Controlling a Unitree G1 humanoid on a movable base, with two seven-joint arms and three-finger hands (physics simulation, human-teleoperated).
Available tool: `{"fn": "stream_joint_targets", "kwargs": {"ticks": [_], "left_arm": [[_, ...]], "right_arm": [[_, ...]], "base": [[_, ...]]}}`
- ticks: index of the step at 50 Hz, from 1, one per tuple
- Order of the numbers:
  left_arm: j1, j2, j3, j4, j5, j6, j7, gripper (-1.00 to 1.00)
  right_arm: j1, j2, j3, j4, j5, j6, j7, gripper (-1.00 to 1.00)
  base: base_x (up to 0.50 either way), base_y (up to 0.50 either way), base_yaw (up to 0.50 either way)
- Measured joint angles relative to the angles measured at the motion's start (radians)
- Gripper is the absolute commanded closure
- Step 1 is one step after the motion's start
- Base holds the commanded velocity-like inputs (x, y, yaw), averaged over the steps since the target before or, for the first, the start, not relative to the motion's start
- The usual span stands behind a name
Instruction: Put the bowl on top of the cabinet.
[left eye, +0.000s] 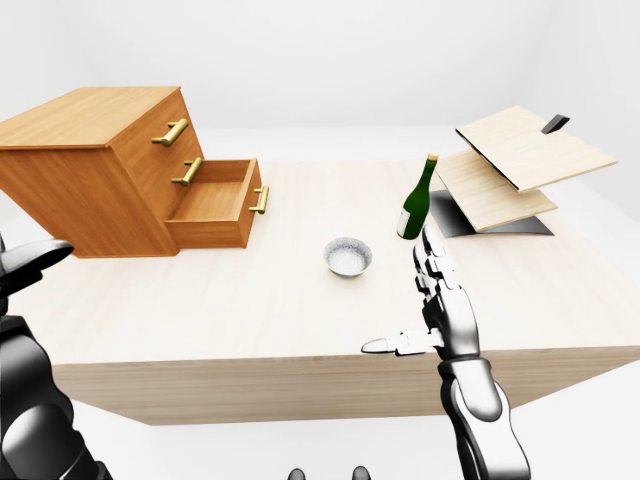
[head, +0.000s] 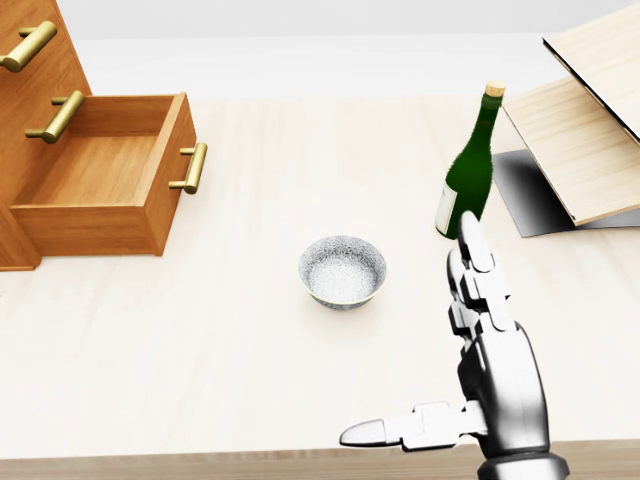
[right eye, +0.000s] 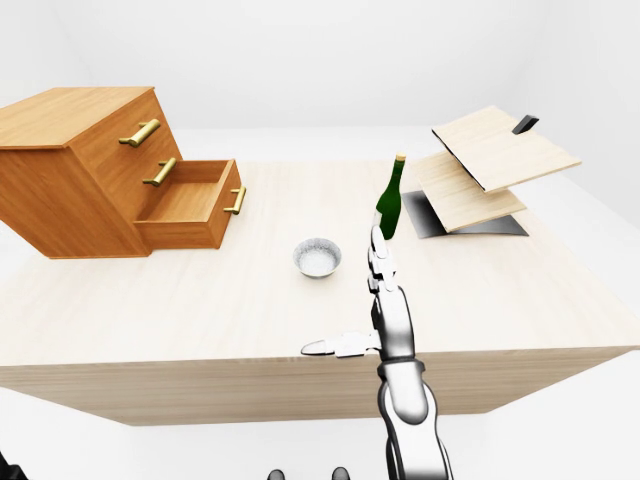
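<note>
Head view: your right hand (head: 470, 330) is released, fingers (head: 478, 275) straight and pointing up the view, thumb (head: 385, 432) stuck out to the left, grasping nothing. It hangs over the counter (head: 200, 350) near its bottom edge, right of the bowl (head: 342, 271) and apart from it. Bowl sits upright and alone around the counter's middle, not on the cabinet. Green bottle (head: 471, 170) stands upright just above your fingertips in this view; can't tell if they touch. Cabinet (left eye: 95, 165) is at the counter's top-left corner, bottom drawer (left eye: 215, 203) pulled out, two upper drawers closed, brass handles (left eye: 170, 132). Its top is flat wood. Top-right corner of the counter carries tilted wooden boards (left eye: 520, 160) over a dark base (left eye: 470, 222). Left-eye view: your left hand (left eye: 30, 265) is a dark shape at the left edge, in front of the counter's left part; can't tell whether it's released or clenched.
</note>
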Motion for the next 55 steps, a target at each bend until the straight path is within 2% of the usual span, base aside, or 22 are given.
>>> {"fn": "stream_joint_targets", "kwargs": {"ticks": [11, 55], "left_arm": [[0.003, 0.014, 0.018, -0.011, -0.028, 0.0, 0.013, -1.0], [0.006, 0.017, 0.024, -0.018, -0.042, 0.0, 0.018, -1.0]], "right_arm": [[0.004, -0.005, 0.003, -0.002, -0.016, 0.0, 0.008, -1.0], [0.006, -0.005, 0.011, 0.002, -0.058, 0.0, 0.02, -1.0]], "base": [[0.0, 0.04, 0.0], [0.0, 0.5, 0.0]]}}
